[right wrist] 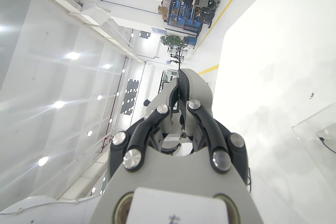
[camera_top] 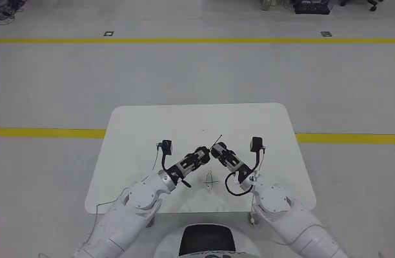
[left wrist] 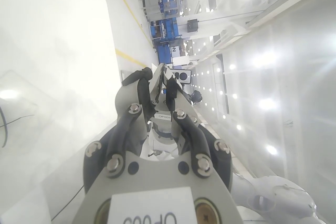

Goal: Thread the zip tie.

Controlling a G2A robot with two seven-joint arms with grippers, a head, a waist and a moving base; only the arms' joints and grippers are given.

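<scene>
Zip tie [camera_top: 218, 138]: a thin black strip held above the middle of the white table [camera_top: 152, 129], somewhat nearer the near edge. Its long axis runs diagonally, and the free end points toward the far right corner. The right gripper [camera_top: 215, 151] has its fingers pressed together on the strip. The left gripper [camera_top: 202, 153] meets it tip to tip. Its taped fingers [left wrist: 143, 93] are almost closed on a thin dark strip, apparently the same tie.

A small clear plate [camera_top: 210, 181] lies flat on the table between the two arms, near the near edge, with a dark looped cord on it.

The table has rounded corners and stands on a pale grey floor crossed by yellow lines [camera_top: 42, 132], one of them level with the table's middle and one farther off. The wrist views show blue shelving [left wrist: 168, 28] and bright ceiling lights in the hall beyond.
</scene>
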